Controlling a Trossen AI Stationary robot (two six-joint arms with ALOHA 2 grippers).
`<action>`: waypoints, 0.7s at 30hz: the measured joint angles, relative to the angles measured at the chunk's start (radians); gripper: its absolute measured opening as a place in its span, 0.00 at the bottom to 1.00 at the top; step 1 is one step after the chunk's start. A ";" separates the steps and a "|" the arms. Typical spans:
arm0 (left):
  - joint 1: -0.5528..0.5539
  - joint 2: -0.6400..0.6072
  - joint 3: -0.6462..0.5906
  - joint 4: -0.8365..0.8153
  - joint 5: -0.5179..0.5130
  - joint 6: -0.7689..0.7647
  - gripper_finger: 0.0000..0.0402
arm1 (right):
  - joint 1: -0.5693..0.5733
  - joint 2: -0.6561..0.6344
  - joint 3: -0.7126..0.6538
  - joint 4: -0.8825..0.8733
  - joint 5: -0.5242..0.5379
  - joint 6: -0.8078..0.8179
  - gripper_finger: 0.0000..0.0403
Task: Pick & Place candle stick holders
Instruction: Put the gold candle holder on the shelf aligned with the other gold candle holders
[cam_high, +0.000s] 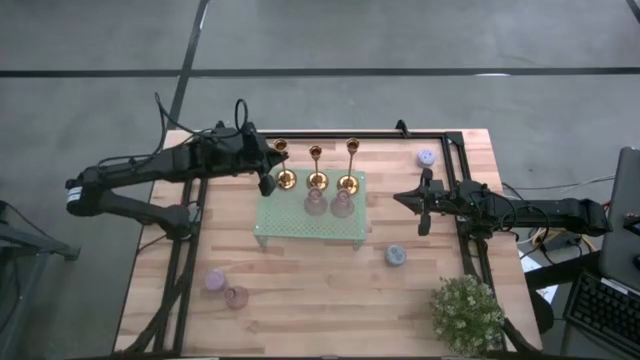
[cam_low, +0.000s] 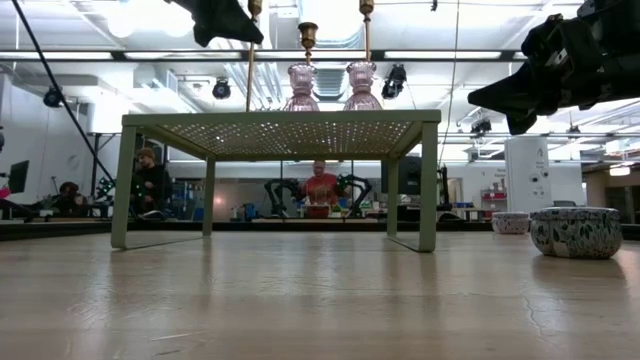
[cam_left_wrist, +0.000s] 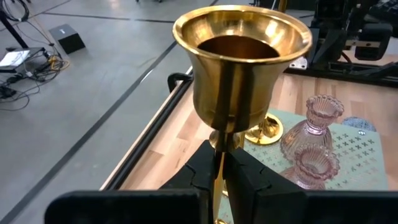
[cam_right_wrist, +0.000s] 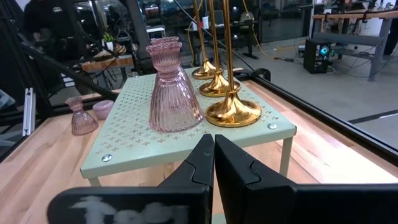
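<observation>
Three gold candle stick holders stand in a row along the far edge of a pale green perforated stand (cam_high: 300, 228): left (cam_high: 284, 172), middle (cam_high: 317, 172) and right (cam_high: 349, 172). My left gripper (cam_high: 270, 165) is at the left holder, shut on its stem just under the top cup (cam_left_wrist: 242, 62). In the low view that stem (cam_low: 250, 70) runs down from the gripper to the stand's top. My right gripper (cam_high: 405, 198) is shut and empty, to the right of the stand and above the table; it also shows in its own wrist view (cam_right_wrist: 213, 140). My left gripper pinches the left holder's thin stem (cam_left_wrist: 219, 163) between its two fingers, just below the cup. The fingers come level from the table's left side and lie across the stem. The holder is upright, with its base (cam_high: 286, 181) at the stand's far left corner.
Two pink glass holders (cam_high: 315, 203) (cam_high: 341, 205) stand on the stand near the gold bases. Small round pieces lie on the table: lavender (cam_high: 215, 280), pink (cam_high: 236, 296), blue (cam_high: 395, 255) and one at the far right (cam_high: 427, 157). A potted plant (cam_high: 465, 312) stands near right.
</observation>
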 joint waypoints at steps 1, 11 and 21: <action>0.000 0.000 -0.001 0.000 0.000 -0.004 0.07 | 0.000 0.000 0.000 0.000 0.000 0.000 0.02; 0.000 0.002 -0.008 -0.008 -0.007 -0.082 0.13 | 0.000 0.000 0.000 0.000 0.000 0.000 0.02; 0.000 -0.003 -0.008 -0.018 -0.039 -0.114 0.17 | 0.000 0.000 0.000 0.000 0.000 0.000 0.02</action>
